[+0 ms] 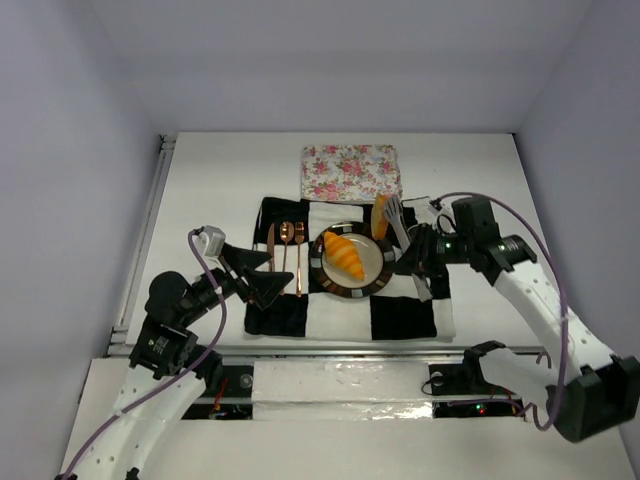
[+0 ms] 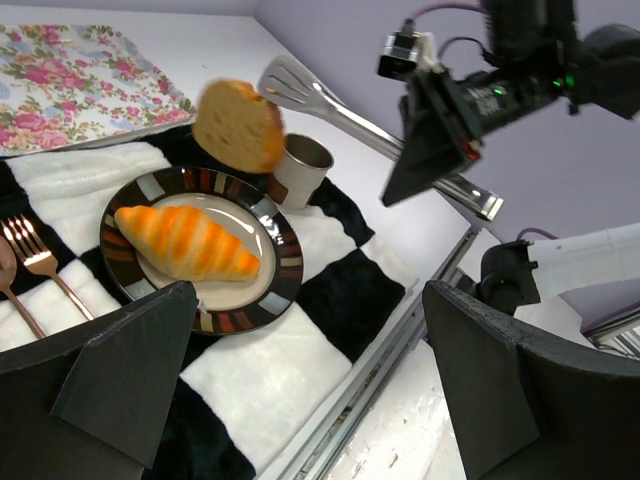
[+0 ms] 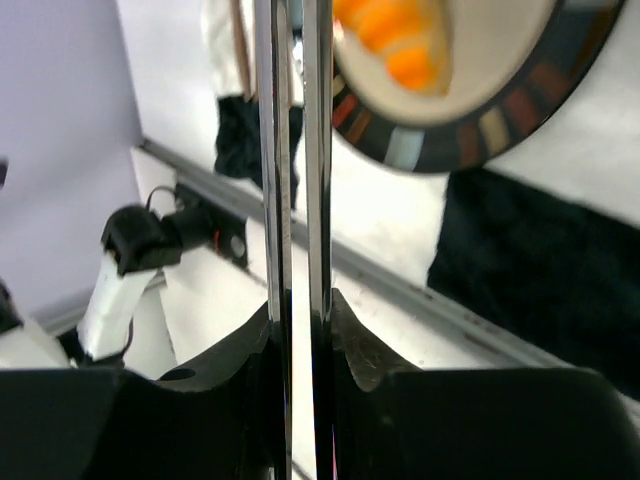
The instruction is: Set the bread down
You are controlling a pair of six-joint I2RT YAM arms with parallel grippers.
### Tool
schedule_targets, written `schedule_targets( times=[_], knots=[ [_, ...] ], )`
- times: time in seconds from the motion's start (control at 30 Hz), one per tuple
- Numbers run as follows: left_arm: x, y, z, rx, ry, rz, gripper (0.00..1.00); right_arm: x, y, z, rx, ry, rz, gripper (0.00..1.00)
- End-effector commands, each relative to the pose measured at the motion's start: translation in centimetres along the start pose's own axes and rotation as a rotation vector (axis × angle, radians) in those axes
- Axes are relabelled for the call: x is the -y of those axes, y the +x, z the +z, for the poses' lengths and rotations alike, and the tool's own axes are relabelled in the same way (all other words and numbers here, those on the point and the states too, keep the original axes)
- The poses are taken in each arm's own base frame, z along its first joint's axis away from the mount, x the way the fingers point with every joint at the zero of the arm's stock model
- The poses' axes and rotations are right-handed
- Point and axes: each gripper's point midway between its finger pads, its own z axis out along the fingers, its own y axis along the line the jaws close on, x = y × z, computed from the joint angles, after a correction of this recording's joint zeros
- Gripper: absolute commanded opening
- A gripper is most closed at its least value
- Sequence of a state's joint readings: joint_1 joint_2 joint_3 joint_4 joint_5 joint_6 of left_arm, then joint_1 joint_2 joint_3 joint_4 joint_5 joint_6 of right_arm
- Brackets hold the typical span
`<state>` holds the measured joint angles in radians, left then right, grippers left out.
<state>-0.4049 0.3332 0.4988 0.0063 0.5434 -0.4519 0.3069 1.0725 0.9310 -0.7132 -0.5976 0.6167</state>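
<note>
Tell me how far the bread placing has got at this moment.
Done: the croissant lies on the striped-rim plate. In hand: the right gripper is shut on the tongs, which appear to hold the toasted slice raised by the plate's far rim. Left to do: setting that slice down. The left gripper is open, holding nothing.

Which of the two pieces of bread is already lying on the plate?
The orange-yellow croissant: it lies on the striped plate. The round toasted slice is off it, held up in the tongs beyond the rim.
</note>
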Motion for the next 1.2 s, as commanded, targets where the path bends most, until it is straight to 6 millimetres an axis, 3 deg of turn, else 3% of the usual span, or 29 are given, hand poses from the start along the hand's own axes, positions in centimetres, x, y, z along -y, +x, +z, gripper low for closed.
schedule_targets(
  times=[0.0, 0.1, 0.23, 0.4, 0.5, 0.73, 0.93, 1.07, 1.17],
  knots=[
    [-0.1, -0.5, 0.4, 0.013, 0.005, 0.021, 0.96, -1.6, 2.8, -1.6, -0.033, -0.086, -0.008, 0.12],
    [-0.2, -0.4, 0.5, 0.006, 0.003, 0.017, 0.96, -2.0, 5.6, -2.5, -0.07, -0.133, -0.004, 0.12],
    [-0.7, -0.6, 0.6, 0.011, -0.015, 0.015, 0.96, -2.1, 7.1, -3.2, -0.08, -0.15, -0.011, 0.12],
    [-1.0, -0.6, 0.6, 0.011, -0.026, 0.011, 0.96, -0.2, 9.4, -1.5, -0.143, -0.129, 0.012, 0.12],
    [-1.1, -0.6, 0.7, 0.008, -0.029, 0.009, 0.96, 1.4, 9.6, -0.4, -0.138, -0.092, 0.039, 0.12],
    [-1.2, -0.3, 0.8, -0.003, -0.028, 0.003, 0.96, 4.2, 9.1, 0.7, -0.087, 0.023, 0.048, 0.2],
    [-1.1, -0.3, 0.8, -0.004, -0.024, 0.004, 0.96, 2.5, 7.2, -0.8, -0.017, 0.028, -0.013, 0.51],
    [-1.1, -0.3, 0.8, -0.005, -0.022, 0.004, 0.96, 1.7, 6.0, -1.7, 0.021, 0.051, -0.047, 0.53],
    [-1.0, -0.3, 0.8, -0.004, -0.018, 0.006, 0.96, 1.5, 5.4, -2.1, 0.039, 0.068, -0.065, 0.5]
  ],
)
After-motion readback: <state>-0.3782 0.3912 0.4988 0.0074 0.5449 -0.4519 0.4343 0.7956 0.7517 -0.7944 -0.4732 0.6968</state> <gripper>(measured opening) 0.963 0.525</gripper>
